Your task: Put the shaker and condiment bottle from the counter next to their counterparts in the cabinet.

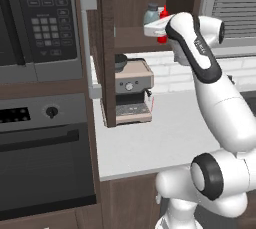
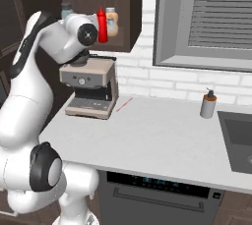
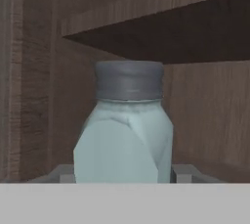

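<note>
The shaker (image 3: 124, 135), a squat grey-blue jar with a dark grey cap, sits upright between my fingertips (image 3: 183, 173) in the hand view. My gripper (image 3: 123, 175) is shut on it, inside the dark brown cabinet (image 1: 131, 40). From the left base view the shaker (image 1: 151, 13) shows above the hand on the shelf level, just left of the red condiment bottle (image 1: 163, 23). In the right base view the condiment bottle (image 2: 102, 25) stands on the shelf beside its counterpart, a peach-orange bottle (image 2: 112, 21) with a pale cap. The shaker's base is hidden by my hand.
The cabinet door (image 1: 107, 48) with its grey bar handle (image 1: 88, 43) stands open to the left of the arm. A coffee machine (image 1: 132, 90) sits on the counter below the shelf. Microwave (image 1: 35, 18) and oven (image 1: 45, 143) are left; a pump dispenser (image 2: 208, 103) and sink (image 2: 238, 135) right.
</note>
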Controlling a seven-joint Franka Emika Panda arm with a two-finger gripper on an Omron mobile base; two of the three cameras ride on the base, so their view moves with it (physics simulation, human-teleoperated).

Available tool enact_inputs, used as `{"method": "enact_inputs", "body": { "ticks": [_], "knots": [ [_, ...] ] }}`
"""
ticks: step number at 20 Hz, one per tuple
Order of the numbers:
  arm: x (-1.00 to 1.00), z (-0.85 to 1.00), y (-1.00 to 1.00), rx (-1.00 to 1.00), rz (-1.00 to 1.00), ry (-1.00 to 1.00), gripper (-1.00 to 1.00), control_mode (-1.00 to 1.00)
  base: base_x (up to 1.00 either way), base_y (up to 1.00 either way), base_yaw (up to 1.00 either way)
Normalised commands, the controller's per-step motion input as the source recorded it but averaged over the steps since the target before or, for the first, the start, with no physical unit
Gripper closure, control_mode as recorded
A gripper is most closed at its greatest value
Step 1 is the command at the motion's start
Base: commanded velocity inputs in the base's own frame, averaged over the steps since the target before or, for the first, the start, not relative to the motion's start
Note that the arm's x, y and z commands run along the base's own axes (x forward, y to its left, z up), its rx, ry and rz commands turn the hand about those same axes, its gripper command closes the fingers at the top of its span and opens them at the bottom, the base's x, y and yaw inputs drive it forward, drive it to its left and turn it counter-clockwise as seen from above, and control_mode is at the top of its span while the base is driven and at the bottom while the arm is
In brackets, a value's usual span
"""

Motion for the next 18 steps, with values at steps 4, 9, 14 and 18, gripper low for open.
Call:
{"method": "enact_inputs", "body": {
  "ticks": [4,9,14,18],
  "knots": [
    [0.00,-0.15,0.00,0.00,0.00,-0.02,1.00,-1.00,0.00,0.00,0.00],
    [0.00,-0.29,0.06,0.00,0.00,-0.03,1.00,-1.00,0.00,0.00,0.00],
    [-0.01,-0.37,0.28,0.00,0.00,0.00,1.00,-1.00,0.00,0.00,0.00],
    [0.00,-0.09,0.00,0.00,0.00,0.00,1.00,-1.00,0.00,0.00,0.00]
  ]
}}
